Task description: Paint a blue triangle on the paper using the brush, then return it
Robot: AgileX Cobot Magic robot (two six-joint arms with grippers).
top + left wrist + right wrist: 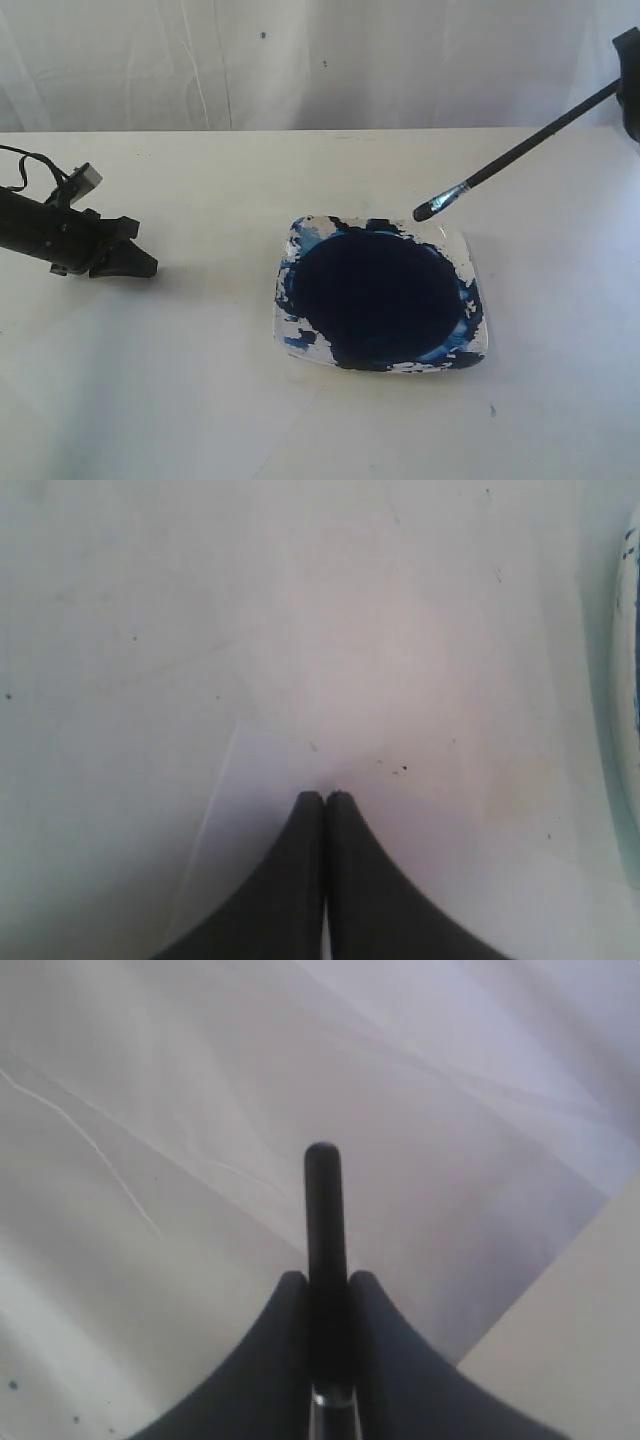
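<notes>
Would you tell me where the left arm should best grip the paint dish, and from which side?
Probably the paint dish by its left rim, coming in low from the left, where the left gripper lies shut. The dish is shallow and square, so only its thin edge offers a pinch, and the dark blue paint pool fills the middle.

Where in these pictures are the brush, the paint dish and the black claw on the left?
the brush [520,150]: exterior view, middle of its black handle.
the paint dish [292,330]: exterior view, smeared white rim at its near left corner.
the left gripper [325,800]: left wrist view, where its closed fingertips meet.
</notes>
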